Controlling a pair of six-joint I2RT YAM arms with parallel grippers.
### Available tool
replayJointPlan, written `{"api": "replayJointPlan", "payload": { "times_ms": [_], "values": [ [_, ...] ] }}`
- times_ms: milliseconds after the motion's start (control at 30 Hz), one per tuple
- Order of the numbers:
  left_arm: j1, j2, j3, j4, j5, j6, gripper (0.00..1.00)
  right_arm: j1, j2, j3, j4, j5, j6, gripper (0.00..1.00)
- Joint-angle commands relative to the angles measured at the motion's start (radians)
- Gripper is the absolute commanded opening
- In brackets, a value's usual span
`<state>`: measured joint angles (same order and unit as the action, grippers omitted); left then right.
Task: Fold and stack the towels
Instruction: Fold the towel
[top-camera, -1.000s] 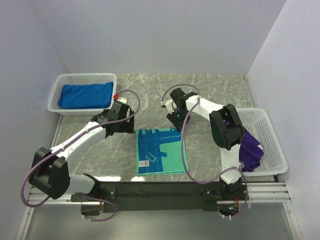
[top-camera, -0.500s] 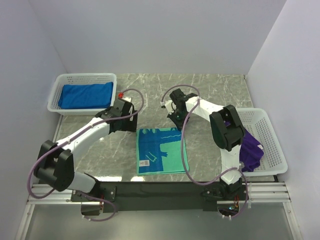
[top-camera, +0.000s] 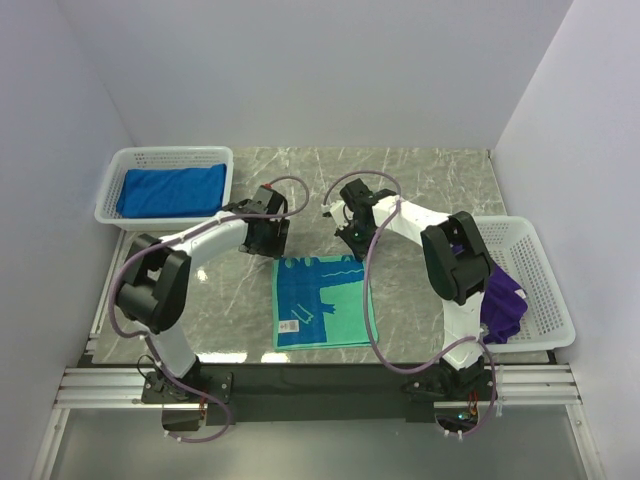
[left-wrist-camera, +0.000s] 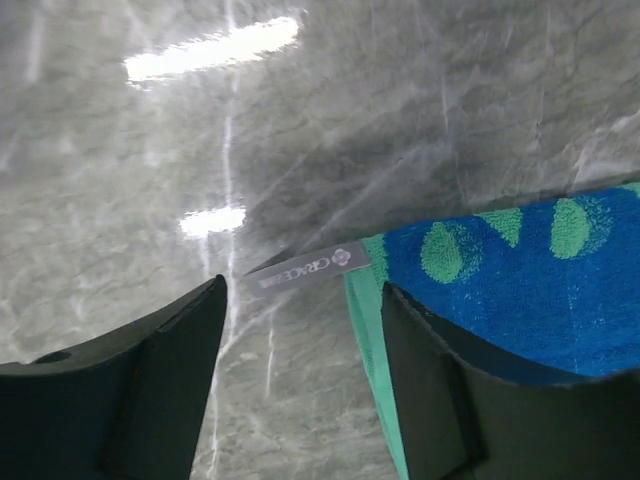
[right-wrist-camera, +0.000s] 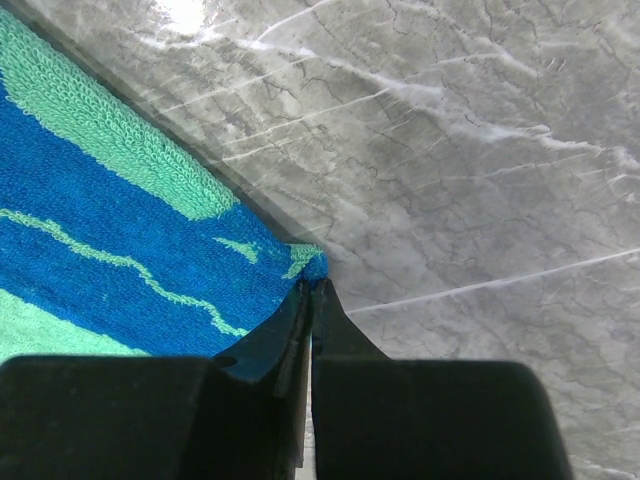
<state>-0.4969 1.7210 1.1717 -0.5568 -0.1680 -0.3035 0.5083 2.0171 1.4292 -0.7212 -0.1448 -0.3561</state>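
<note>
While the grey table (top-camera: 420, 180) holds the left basket (top-camera: 110, 190) at the far left with a blue towel (top-camera: 170, 190) in it, and the right basket (top-camera: 545, 280) with a purple towel (top-camera: 500, 295), the teal-and-blue towel (top-camera: 322, 300) lies flat in the middle, near my arms. My left arm has swung in across the table, and my left claw (left-wrist-camera: 300, 290) now sits at the towel's far left corner. Its fingers are partly open, one on each side of that corner, and hold nothing yet. My right claw (right-wrist-camera: 312, 285) has snapped shut and pinches the far right corner. A small grey label (left-wrist-camera: 305, 268) sticks out by the left corner. I think both corners will soon be held, so I can fold the towel.
</note>
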Motion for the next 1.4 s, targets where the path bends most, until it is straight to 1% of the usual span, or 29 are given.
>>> {"api": "replayJointPlan", "payload": {
  "times_ms": [0,67,100,233,500,633,767,833,1000,1067,1233,1367],
  "values": [
    [0.001,0.026,0.057,-0.015,0.053,0.017,0.68,0.015,0.019,-0.052,0.016,0.014,0.002,0.0],
    [0.001,0.057,0.068,-0.022,0.048,0.02,0.65,0.016,0.014,-0.056,0.019,0.014,0.002,0.0],
    [0.001,0.069,0.078,-0.023,0.05,0.02,0.61,0.016,0.012,-0.059,0.019,0.016,0.0,0.0],
    [0.0,0.115,0.091,-0.026,0.067,0.017,0.6,0.018,0.011,-0.064,0.025,0.025,0.003,0.0],
    [-0.003,0.179,0.114,-0.034,0.051,0.004,0.58,0.024,0.019,-0.073,0.031,0.025,0.006,0.0],
    [-0.014,0.236,0.12,-0.055,0.035,-0.016,0.58,0.024,0.012,-0.084,0.042,0.036,0.005,0.0],
    [-0.017,0.276,0.108,-0.069,0.036,-0.049,0.55,0.024,0.005,-0.096,0.049,0.045,0.006,0.0],
    [-0.015,0.296,0.1,-0.074,0.042,-0.055,0.53,0.024,0.005,-0.099,0.051,0.042,0.005,0.0],
    [-0.011,0.353,0.105,-0.089,0.093,-0.06,0.43,0.024,-0.006,-0.119,0.066,0.047,0.002,0.0],
    [-0.009,0.371,0.103,-0.089,0.11,-0.062,0.4,0.024,-0.012,-0.128,0.072,0.05,0.002,0.0],
    [-0.002,0.426,0.111,-0.107,0.114,-0.054,0.39,0.024,-0.014,-0.13,0.075,0.053,-0.001,0.0],
    [0.018,0.454,0.108,-0.109,0.151,-0.046,0.37,0.026,-0.017,-0.135,0.078,0.054,-0.001,0.0]
  ]
}}
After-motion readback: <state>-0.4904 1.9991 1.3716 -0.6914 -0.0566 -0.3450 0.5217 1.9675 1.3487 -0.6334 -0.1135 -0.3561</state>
